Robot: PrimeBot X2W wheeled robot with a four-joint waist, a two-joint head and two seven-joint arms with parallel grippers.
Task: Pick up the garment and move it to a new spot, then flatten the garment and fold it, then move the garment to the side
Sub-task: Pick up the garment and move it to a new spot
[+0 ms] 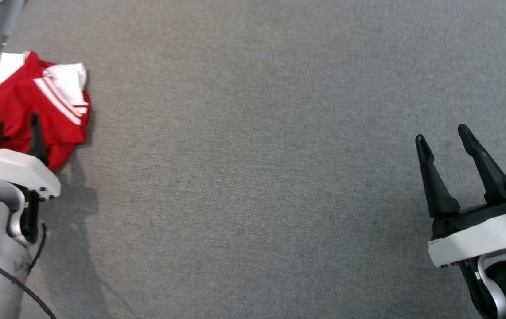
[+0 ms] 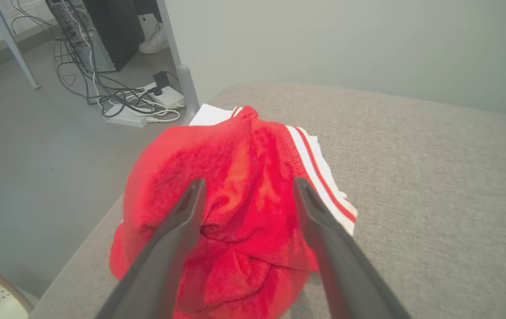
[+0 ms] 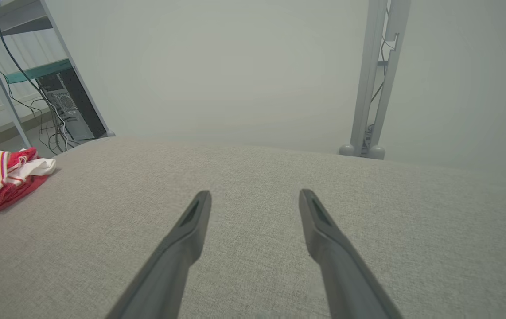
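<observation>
Head view: red garment (image 1: pixel 22 104) (white-striped) on grey table (image 1: pixel 253 177), far left

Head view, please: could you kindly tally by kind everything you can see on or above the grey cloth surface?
1 garment, red with white stripes, bunched up
2 grippers: left gripper over the garment, right gripper far from it, both open
Total: 3
</observation>
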